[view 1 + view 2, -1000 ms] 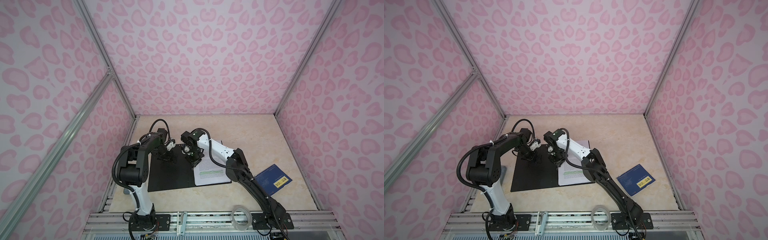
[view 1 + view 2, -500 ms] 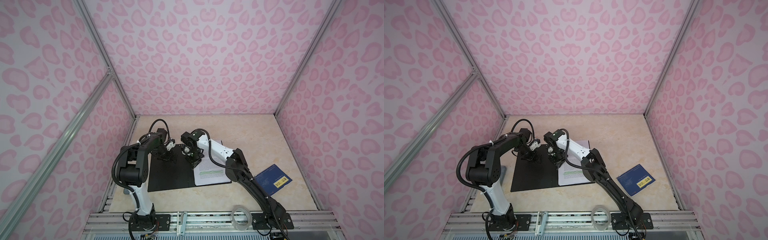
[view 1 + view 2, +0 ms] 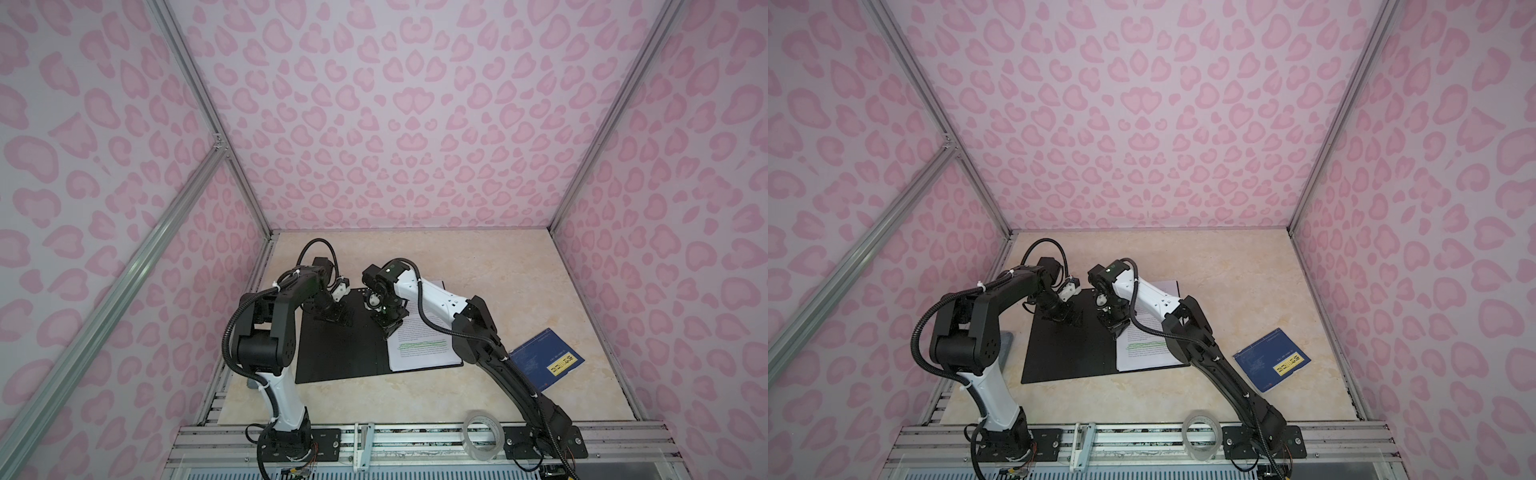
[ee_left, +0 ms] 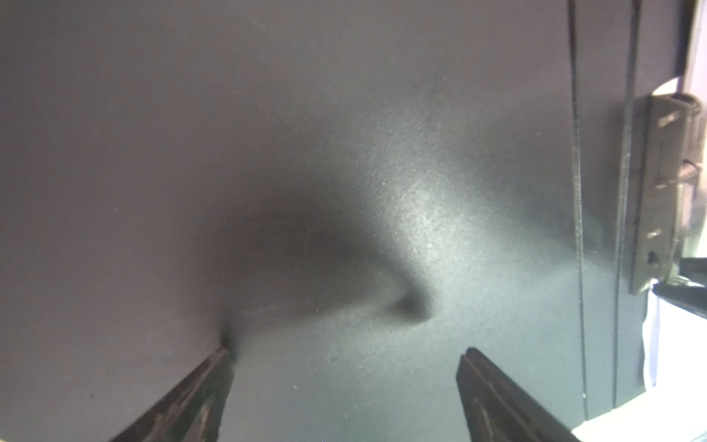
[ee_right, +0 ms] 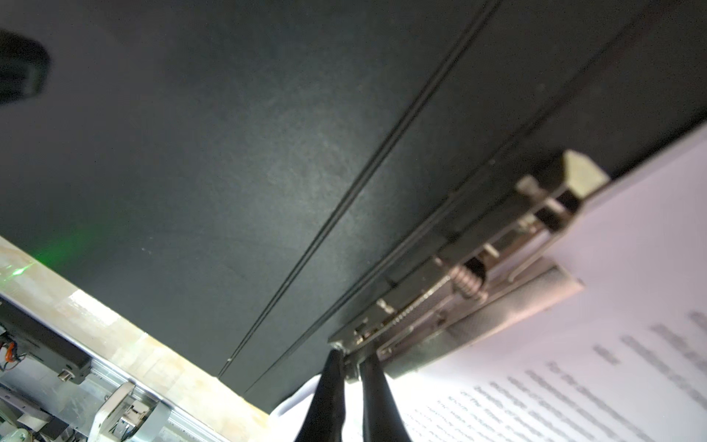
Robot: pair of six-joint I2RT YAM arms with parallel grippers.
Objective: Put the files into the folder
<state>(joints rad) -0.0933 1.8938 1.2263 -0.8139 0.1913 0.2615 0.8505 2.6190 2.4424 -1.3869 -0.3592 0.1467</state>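
I am watching the folder point(image 3: 345, 353) lying open and black side up on the desk point(image 3: 478, 270), at about 9 o'clock from the desk's middle in both top views. The files point(image 3: 424, 353) are resting on its 3 o'clock half, with their spine-side edge under the metal clip point(image 5: 478, 275). The left gripper point(image 4: 346, 350) is standing spread wide with its tips down on the bare 9 o'clock flap. The right gripper point(image 5: 350, 356) is pressed almost together at the near end of the clip, but I cannot tell whether it is pinching a tab there. I am judging the sheets to be light, limp and apt to slide over one another, so I am thinking of pressing them flat or pinching a free corner. The flap is looking thin but fairly stiff, best taken at its outer edge, and the clip is looking springy and hard. The print on the files is coming through too blurred to read, apart from a few green highlighted lines. A dark blue booklet point(image 3: 544, 365) at 4 o'clock is carrying a yellow label point(image 3: 563, 365) that I cannot read either.
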